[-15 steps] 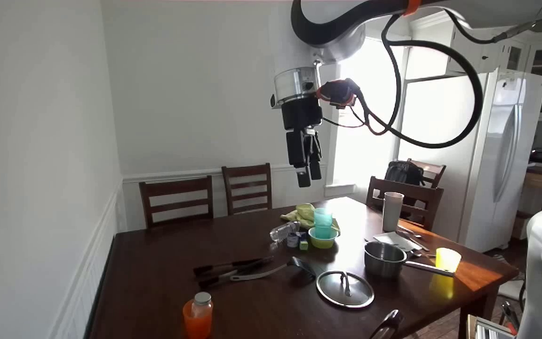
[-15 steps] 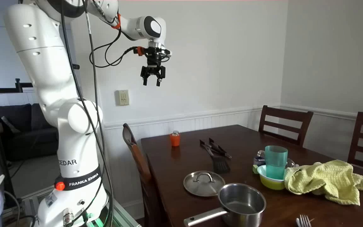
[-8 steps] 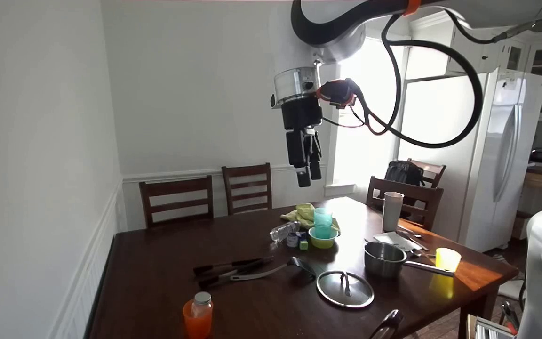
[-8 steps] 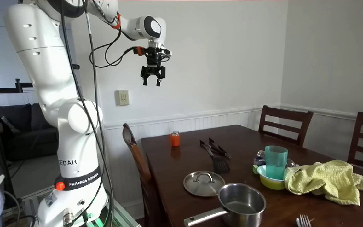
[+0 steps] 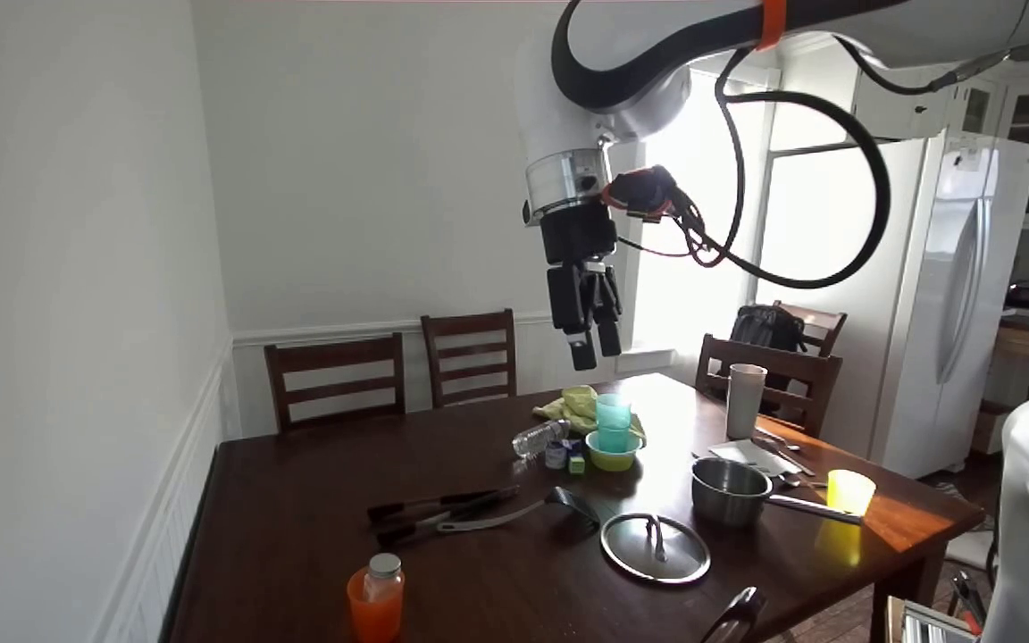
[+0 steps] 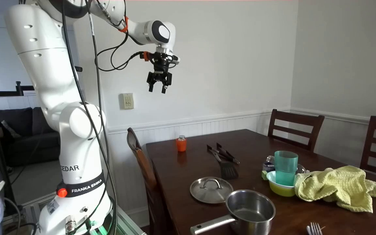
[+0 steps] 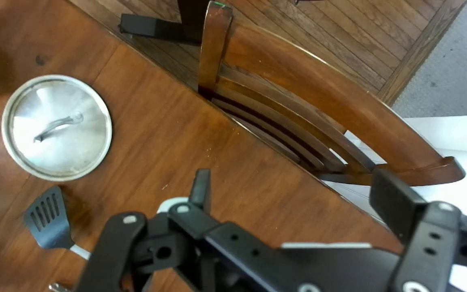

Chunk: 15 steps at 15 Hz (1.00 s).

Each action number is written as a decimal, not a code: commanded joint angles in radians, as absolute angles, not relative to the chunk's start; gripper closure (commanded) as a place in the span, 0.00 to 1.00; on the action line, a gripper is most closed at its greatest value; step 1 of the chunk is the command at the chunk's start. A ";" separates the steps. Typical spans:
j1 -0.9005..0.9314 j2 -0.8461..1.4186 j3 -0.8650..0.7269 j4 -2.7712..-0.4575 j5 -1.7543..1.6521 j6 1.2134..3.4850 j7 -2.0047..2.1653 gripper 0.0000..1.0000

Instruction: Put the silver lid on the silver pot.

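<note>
The silver lid (image 5: 626,546) lies flat on the dark table, its handle upward; it also shows in an exterior view (image 6: 207,196) and at the left of the wrist view (image 7: 61,156). The silver pot (image 5: 727,502) stands upright and uncovered close beside the lid; it shows in an exterior view (image 6: 256,225) with its long side handle toward the table's edge. In the wrist view only a grey sliver at the left edge may be the pot. My gripper (image 5: 597,350) is open and empty, high above the table, also in an exterior view (image 6: 157,89) and the wrist view (image 7: 296,192).
A black spatula (image 6: 228,170) and tongs lie beyond the lid. An orange cup (image 6: 181,144) holds a small jar. A bowl (image 6: 281,190) with a teal cup (image 6: 286,166) and a yellow cloth (image 6: 341,187) stand farther along. A chair (image 7: 298,81) stands against the table's edge.
Over the last half second the arm and gripper have moved down a little and slightly right in both exterior views. The lid and pot have not moved.
</note>
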State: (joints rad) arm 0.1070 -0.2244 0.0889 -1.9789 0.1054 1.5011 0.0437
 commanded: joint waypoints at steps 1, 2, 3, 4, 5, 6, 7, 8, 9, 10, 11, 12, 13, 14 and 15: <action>0.052 -0.274 0.061 -2.113 0.105 1.545 0.151 0.00; 0.036 -0.282 0.053 -2.150 0.097 1.568 0.180 0.00; 0.018 -0.287 0.046 -2.185 0.087 1.596 0.210 0.00; 0.001 -0.291 0.038 -2.217 0.083 1.626 0.240 0.00; -0.015 -0.296 0.030 -2.250 0.080 1.669 0.267 0.00; -0.028 -0.301 0.025 -2.279 0.089 1.707 0.297 0.00; -0.040 -0.302 0.011 -2.306 0.129 1.742 0.312 0.00; -0.051 -0.309 0.009 -2.328 0.128 1.773 0.346 0.00; -0.062 -0.314 0.004 -2.355 0.126 1.813 0.373 0.00; -0.072 -0.321 0.004 -2.380 0.113 1.848 0.411 0.00; -0.084 -0.331 0.008 -2.407 0.078 1.884 0.454 0.00; -0.098 -0.342 0.017 -2.434 0.027 1.910 0.496 0.00; -0.111 -0.355 0.017 -2.468 0.000 1.940 0.528 0.00; -0.121 -0.366 0.012 -2.498 -0.007 1.961 0.554 0.00; -0.129 -0.379 0.005 -2.527 -0.002 1.982 0.568 0.00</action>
State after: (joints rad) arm -0.0979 -0.2997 0.0067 -2.4150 0.0233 1.9075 0.4949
